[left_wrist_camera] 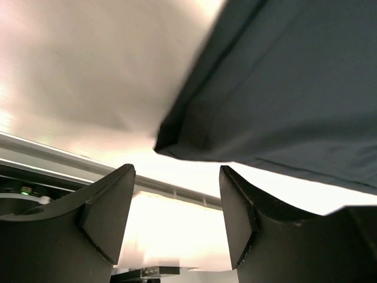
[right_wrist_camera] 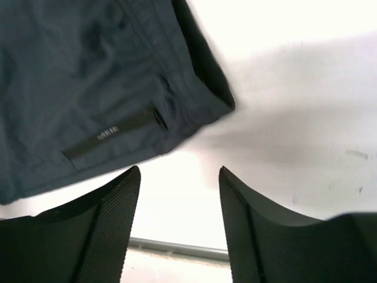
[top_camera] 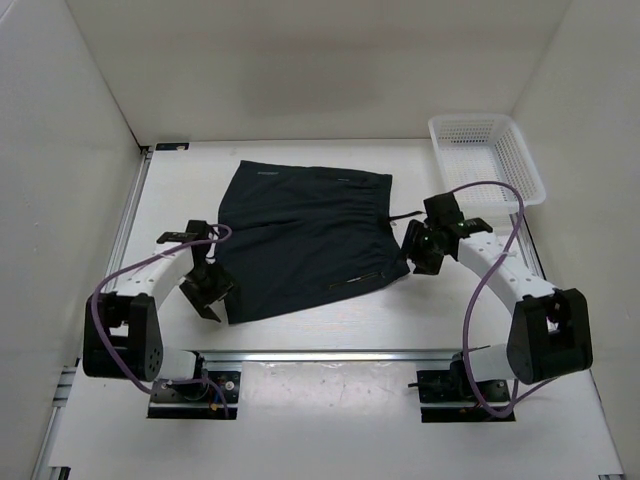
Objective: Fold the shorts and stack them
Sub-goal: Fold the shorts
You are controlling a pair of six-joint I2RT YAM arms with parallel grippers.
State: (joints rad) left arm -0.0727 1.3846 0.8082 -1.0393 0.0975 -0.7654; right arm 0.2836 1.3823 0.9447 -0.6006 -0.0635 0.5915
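Observation:
The dark navy shorts (top_camera: pixel 305 235) lie flat in the middle of the white table, spread out unfolded. My left gripper (top_camera: pixel 212 290) is open and empty, just off the shorts' near left corner; that corner (left_wrist_camera: pixel 177 138) shows above its jaws in the left wrist view. My right gripper (top_camera: pixel 418 250) is open and empty beside the shorts' right edge. In the right wrist view the corner with a pocket and small logo (right_wrist_camera: pixel 118 127) lies above the jaws, which hold nothing.
A white plastic mesh basket (top_camera: pixel 487 152) stands at the back right of the table. A metal rail (top_camera: pixel 330 355) runs along the near edge. White walls close in the left, back and right sides.

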